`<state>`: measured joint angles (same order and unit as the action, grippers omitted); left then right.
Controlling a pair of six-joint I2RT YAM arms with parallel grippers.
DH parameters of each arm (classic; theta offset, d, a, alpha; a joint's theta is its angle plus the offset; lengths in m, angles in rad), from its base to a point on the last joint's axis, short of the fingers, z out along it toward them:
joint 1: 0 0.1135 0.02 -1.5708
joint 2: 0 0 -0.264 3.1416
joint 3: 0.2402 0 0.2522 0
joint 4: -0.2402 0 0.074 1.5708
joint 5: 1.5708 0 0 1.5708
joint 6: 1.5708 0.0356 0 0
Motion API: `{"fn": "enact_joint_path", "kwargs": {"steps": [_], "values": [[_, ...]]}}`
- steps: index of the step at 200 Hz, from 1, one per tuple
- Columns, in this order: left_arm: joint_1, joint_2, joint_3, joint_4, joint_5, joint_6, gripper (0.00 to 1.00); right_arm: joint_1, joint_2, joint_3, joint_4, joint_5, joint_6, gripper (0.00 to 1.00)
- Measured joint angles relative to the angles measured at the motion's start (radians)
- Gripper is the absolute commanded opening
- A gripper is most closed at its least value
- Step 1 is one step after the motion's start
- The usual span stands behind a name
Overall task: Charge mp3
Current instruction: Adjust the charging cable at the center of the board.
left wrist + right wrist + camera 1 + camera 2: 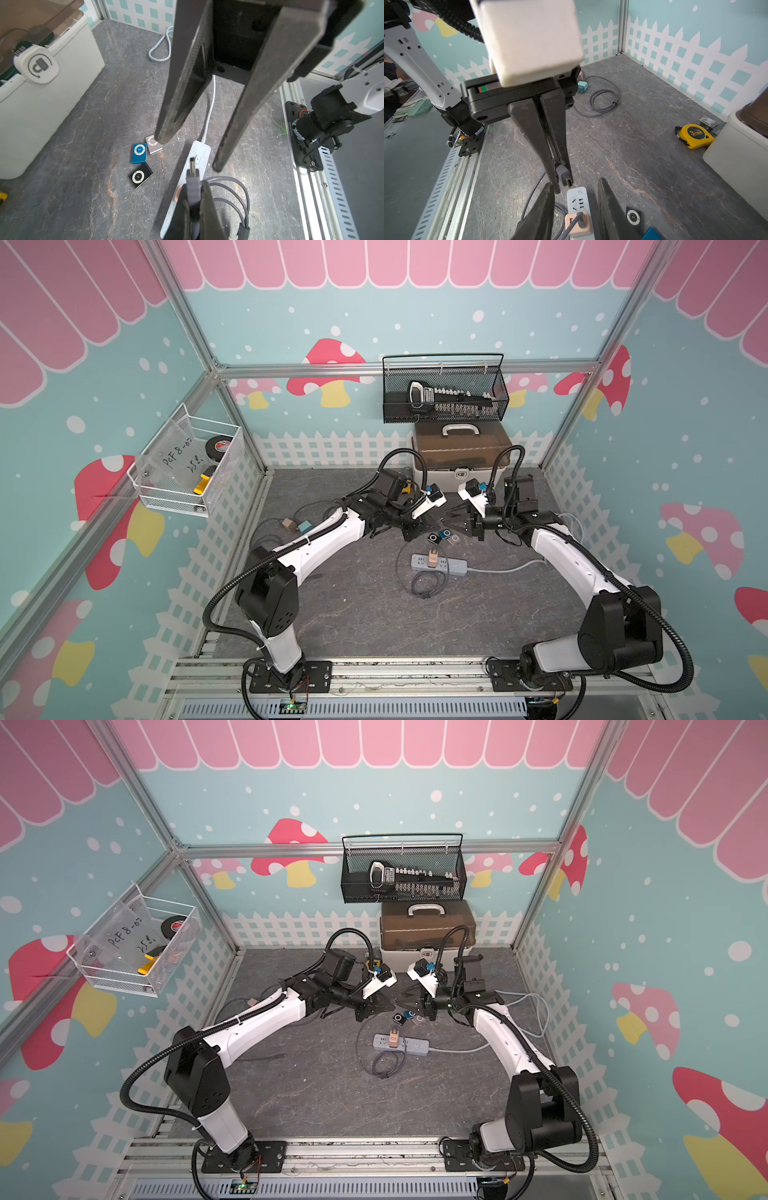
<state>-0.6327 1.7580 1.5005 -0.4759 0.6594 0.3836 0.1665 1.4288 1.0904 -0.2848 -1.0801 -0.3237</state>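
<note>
Three small mp3 players lie together on the grey table: a black one (140, 175), a blue one (139, 153) and a silver one (153, 144). In both top views they sit just behind the grey power strip (455, 567) (415, 1044). A peach charger (578, 224) is plugged into the strip, with a grey cable in it. My left gripper (194, 187) is shut on that cable's small plug (192, 166), held in the air above the strip. My right gripper (575, 181) faces it, open and holding nothing, above the players.
A white toolbox with a brown lid (461, 456) stands at the back, a yellow tape measure (695, 136) beside it. A teal charger (582, 86) and a coiled cable (604, 99) lie far left. Cable slack (428, 585) coils in front of the strip. Wire baskets (444, 393) (187, 464) hang on the walls.
</note>
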Motion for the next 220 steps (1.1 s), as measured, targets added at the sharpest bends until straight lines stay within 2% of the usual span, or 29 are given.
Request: {"fn": "enact_joint_path", "kwargs": {"steps": [35,71,99,173,220], "values": [[-0.025,-0.004,-0.029,0.052,-0.13,0.029,0.0,0.0,0.011,0.005,0.0,0.014,0.089,0.34],[-0.077,-0.026,-0.105,0.148,-0.303,0.054,0.0,0.0,0.066,0.035,0.026,0.005,0.254,0.34],[-0.096,-0.038,-0.132,0.221,-0.397,0.065,0.0,0.0,0.093,0.037,0.061,-0.003,0.359,0.35],[-0.117,-0.051,-0.148,0.31,-0.511,0.092,0.0,0.01,0.123,0.037,0.154,-0.011,0.536,0.33],[-0.129,-0.051,-0.149,0.311,-0.558,0.111,0.0,0.013,0.142,0.039,0.198,-0.019,0.603,0.18]]}}
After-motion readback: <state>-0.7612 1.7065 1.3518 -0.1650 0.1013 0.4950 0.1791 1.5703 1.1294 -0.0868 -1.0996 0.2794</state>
